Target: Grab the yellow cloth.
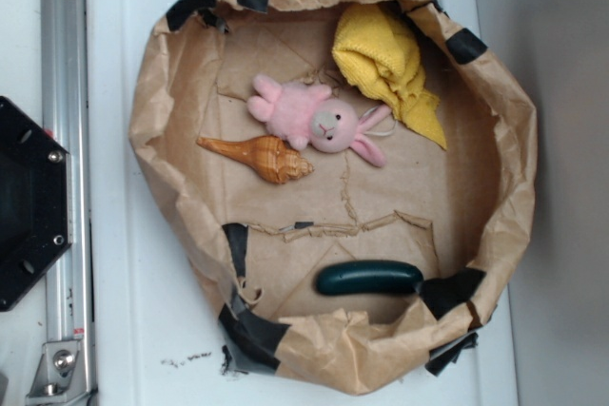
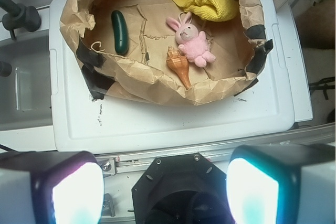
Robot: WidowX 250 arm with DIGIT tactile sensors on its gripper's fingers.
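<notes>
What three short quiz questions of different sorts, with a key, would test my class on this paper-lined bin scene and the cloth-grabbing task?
1. True or false: the bright yellow terry cloth lies against the crumpled brown paper wall.
2. Which item lies nearest the orange-brown spiral seashell? A) the dark green cucumber-shaped toy B) the pink plush bunny C) the cloth
3. Fill in: the gripper seen in the wrist view is ____, its pale fingers spread wide and far from the cloth.

Key: 1 true; 2 B; 3 open.
</notes>
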